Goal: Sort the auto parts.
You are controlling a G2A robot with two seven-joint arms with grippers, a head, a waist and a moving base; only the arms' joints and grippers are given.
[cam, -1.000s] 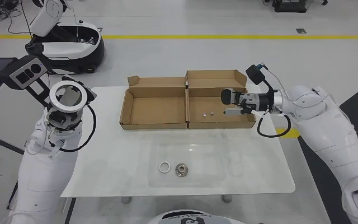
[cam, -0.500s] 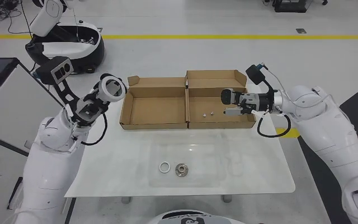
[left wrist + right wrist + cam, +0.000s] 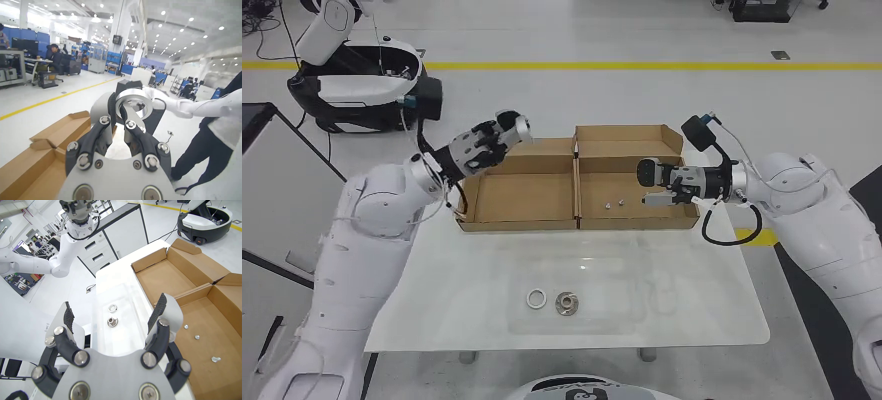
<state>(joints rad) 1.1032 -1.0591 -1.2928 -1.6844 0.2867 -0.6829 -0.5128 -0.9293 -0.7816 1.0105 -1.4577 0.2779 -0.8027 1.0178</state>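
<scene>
One broad ring of polished silver metal (image 3: 133,103) is in the left gripper (image 3: 116,105), which is clenched on the ring's wall: one black finger sits inside the hole and the other presses from outside. Seen from above, this gripper hangs over the far edge of the left brown cardboard box (image 3: 517,195), whose floor is bare. The right gripper (image 3: 115,302) has its fingers spread wide and carries nothing. It hangs over the right brown cardboard box (image 3: 597,180), where a few small silver screws (image 3: 197,336) lie. On the clear plastic tray (image 3: 612,300), at the near side of the white table (image 3: 462,280), lie a small white ring (image 3: 537,298) and, just beside it, a silver flanged metal hub (image 3: 565,303).

I judge the held ring to be solid, stiff and rather heavy for its size, with a smooth skin that may slip on the pads. A pinch across the wall seems a good hold for it. It will hardly break, but a low release would spare the cardboard. The hub is probably best taken at its raised neck, and the white ring across its wall.
</scene>
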